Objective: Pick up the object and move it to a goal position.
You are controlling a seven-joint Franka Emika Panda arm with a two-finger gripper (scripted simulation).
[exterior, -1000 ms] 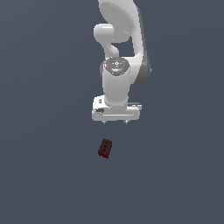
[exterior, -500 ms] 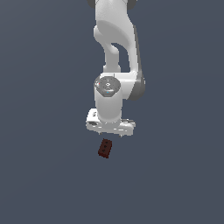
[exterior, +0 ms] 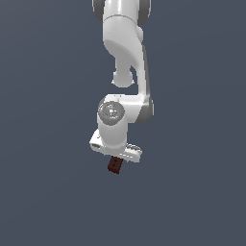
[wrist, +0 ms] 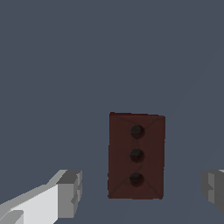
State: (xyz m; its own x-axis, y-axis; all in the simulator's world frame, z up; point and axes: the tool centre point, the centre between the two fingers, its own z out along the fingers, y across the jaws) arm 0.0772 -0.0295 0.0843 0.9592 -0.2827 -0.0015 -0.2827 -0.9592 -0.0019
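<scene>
The object is a small dark red-brown brick with three dark holes on top, lying on the flat grey floor. In the exterior view the white gripper hangs right above it and covers its upper part. In the wrist view the brick lies between the two grey fingertips, with clear gaps on both sides. The gripper is open and empty, not touching the brick. Its fingers are hidden behind the hand in the exterior view.
A plain dark grey floor lies all around. The white arm rises above the gripper toward the top of the exterior view. No goal marker shows.
The arm has moved down and toward the brick. The gripper now sits right over it, where a second ago it hung well above. The brick has not moved.
</scene>
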